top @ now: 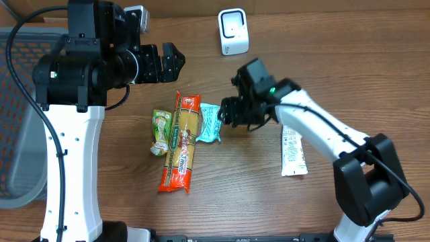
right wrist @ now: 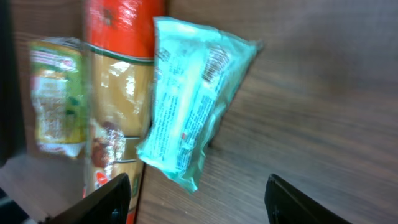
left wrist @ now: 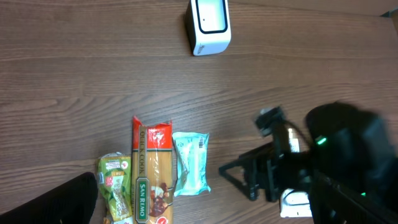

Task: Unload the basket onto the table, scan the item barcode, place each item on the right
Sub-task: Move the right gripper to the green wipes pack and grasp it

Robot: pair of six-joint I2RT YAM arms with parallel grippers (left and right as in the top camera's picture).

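A teal packet [top: 209, 122] lies on the table with its left edge leaning on a long red and yellow pasta pack [top: 183, 142]. My right gripper [top: 232, 111] hovers just right of the packet, open and holding nothing. In the right wrist view the teal packet [right wrist: 193, 106] lies beyond the gripper [right wrist: 196, 190], whose black fingers stand wide apart. The white barcode scanner [top: 233, 31] stands at the back of the table. My left gripper [top: 169, 62] hangs open above the table, back left of the items. The left wrist view shows the scanner [left wrist: 209, 25], the teal packet [left wrist: 189, 163] and my right gripper [left wrist: 249, 180].
A green snack packet [top: 160, 131] lies left of the pasta pack. Under the right arm lies a white packet [top: 293, 151]. A grey mesh basket [top: 17, 121] stands at the table's left edge. Bare wood lies between the items and the scanner.
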